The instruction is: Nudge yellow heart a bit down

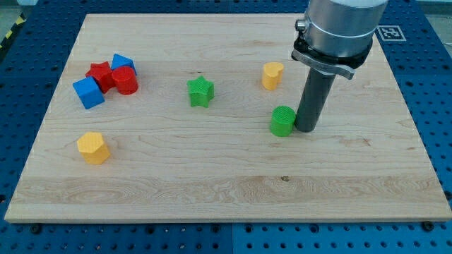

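Observation:
The yellow heart (272, 75) sits on the wooden board (226, 183) right of centre, near the view's top. My tip (306, 129) rests on the board below and to the right of the heart, about a block's width away from it. The tip is right next to the green cylinder (282, 121), on that block's right side, touching or nearly touching it. The rod rises from the tip to the grey arm body at the view's top right.
A green star (200, 91) lies left of the heart. A cluster at the view's left holds a red star (99, 74), a red cylinder (126, 81) and two blue blocks (88, 92). A yellow hexagon (92, 147) lies at the lower left.

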Robot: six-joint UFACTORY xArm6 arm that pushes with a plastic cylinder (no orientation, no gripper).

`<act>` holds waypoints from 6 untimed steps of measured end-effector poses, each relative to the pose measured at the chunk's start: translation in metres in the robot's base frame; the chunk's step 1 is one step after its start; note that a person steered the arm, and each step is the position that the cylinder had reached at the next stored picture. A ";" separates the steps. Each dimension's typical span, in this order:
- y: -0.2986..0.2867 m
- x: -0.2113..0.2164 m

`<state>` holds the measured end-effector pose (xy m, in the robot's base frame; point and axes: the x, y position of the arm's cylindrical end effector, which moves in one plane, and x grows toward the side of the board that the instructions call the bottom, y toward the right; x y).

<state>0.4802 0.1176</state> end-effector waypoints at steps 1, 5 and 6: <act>-0.008 -0.003; 0.025 0.018; 0.062 -0.029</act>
